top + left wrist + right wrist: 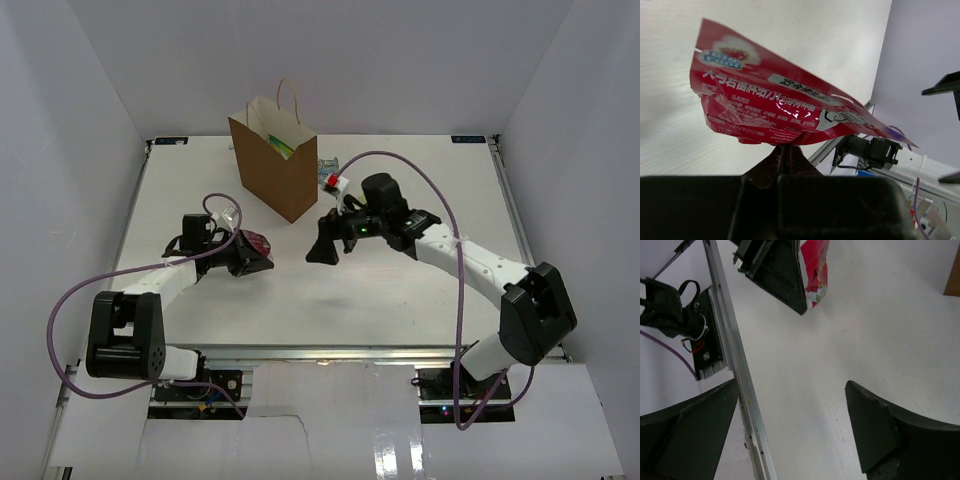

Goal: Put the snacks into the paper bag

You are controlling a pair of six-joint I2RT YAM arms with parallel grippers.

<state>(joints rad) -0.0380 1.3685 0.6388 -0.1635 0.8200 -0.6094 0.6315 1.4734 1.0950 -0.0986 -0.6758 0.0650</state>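
Note:
The brown paper bag [272, 170] stands open at the back of the table, with a yellow-green snack [283, 146] showing inside its mouth. My left gripper [250, 256] is shut on the lower edge of a red snack packet [259, 243], in front of the bag. In the left wrist view the red packet [775, 107] sticks up and out to both sides from the closed fingertips [782, 152]. My right gripper [325, 248] hangs open over bare table in front of the bag, holding nothing. The right wrist view shows its wide-apart fingers [872, 430] and the red packet [815, 270] farther off.
A grey-blue packet [327, 167] lies just right of the bag, behind the right arm. A corner of the bag [954, 275] shows at the right edge of the right wrist view. An aluminium rail [735, 365] marks the table edge.

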